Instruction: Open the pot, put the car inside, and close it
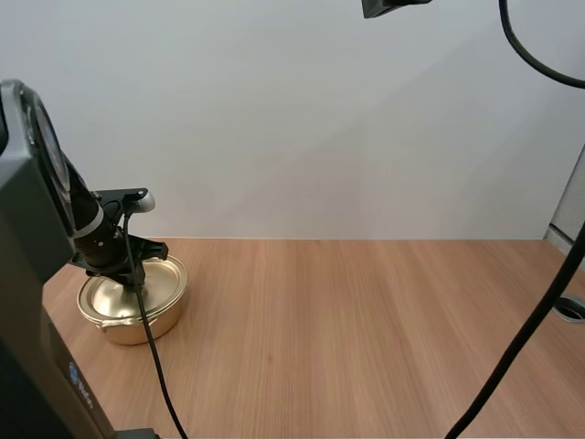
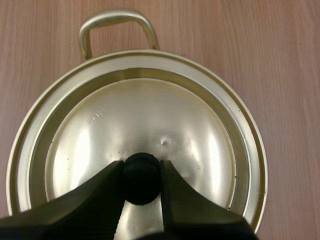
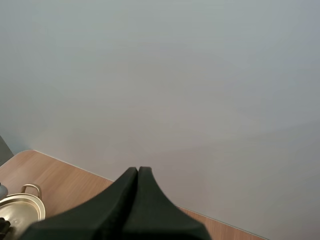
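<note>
A gold pot (image 1: 132,306) stands at the table's left side with its gold lid (image 2: 140,130) on it. My left gripper (image 1: 135,279) is directly over the lid, and its two black fingers (image 2: 100,192) pinch the lid's round black knob (image 2: 142,177) between them. One loop handle (image 2: 117,25) of the pot sticks out past the lid's rim. My right gripper (image 3: 138,172) is raised and faces the wall, its fingers pressed together as one dark wedge with nothing in them; the pot (image 3: 22,207) sits far off beside it.
The wooden table (image 1: 366,338) stretches bare to the right of the pot. A plain wall rises behind its far edge. A round metal fitting (image 1: 571,309) sits at the table's right edge.
</note>
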You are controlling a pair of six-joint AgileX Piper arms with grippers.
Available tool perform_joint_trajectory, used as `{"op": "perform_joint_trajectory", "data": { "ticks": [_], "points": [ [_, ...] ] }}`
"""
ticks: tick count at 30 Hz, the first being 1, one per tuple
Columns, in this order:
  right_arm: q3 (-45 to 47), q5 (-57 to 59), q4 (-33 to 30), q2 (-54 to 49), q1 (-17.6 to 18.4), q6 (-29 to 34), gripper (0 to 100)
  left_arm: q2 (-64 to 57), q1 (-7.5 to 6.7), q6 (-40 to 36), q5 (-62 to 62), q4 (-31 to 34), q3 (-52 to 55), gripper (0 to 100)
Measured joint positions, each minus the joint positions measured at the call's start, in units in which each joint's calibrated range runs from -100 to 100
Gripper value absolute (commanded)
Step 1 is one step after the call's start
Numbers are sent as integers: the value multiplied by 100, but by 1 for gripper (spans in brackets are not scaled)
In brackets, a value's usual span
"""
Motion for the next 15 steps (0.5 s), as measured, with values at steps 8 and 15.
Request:
{"op": "perform_joint_trajectory", "data": {
  "ticks": [8, 15],
  "points": [
    [0, 0, 0, 0, 0, 0, 0, -8, 0, 241, -159, -38, 8, 100],
    [0, 0, 0, 0, 0, 0, 0, -241, 0, 496, -191, -210, -145, 100]
  ]
}}
